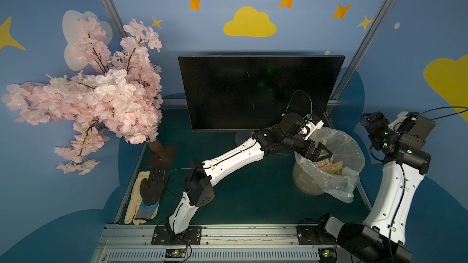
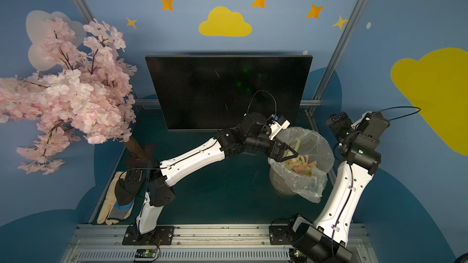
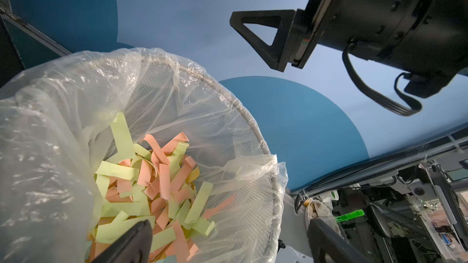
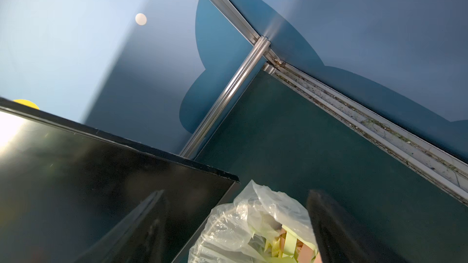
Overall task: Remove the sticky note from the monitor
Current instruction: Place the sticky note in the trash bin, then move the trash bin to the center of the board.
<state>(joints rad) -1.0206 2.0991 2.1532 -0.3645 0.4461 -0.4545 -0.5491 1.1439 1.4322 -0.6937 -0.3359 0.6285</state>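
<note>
The monitor [image 1: 253, 92] [image 2: 222, 92] stands at the back with a dark screen, and no sticky note shows on it. My left gripper [image 1: 323, 156] [image 2: 288, 157] [image 3: 229, 223] hangs open over the plastic-lined mesh bin [image 1: 354, 148] [image 3: 253, 127], with nothing between its fingers. Several green and pink sticky-note strips [image 1: 331, 166] [image 3: 157, 173] lie in the bin; I cannot tell which one came off the monitor. My right gripper [image 1: 368, 123] [image 2: 334, 122] [image 4: 235, 193] is raised to the right of the bin, open and empty, facing the monitor's corner [image 4: 76, 185].
A pink blossom tree [image 1: 101, 92] fills the left side, its trunk base beside the monitor. Gloves [image 1: 147, 198] lie at the front left. The monitor's round stand base [image 1: 243, 137] sits behind my left forearm. Aluminium frame posts [image 1: 367, 34] rise at the back corners.
</note>
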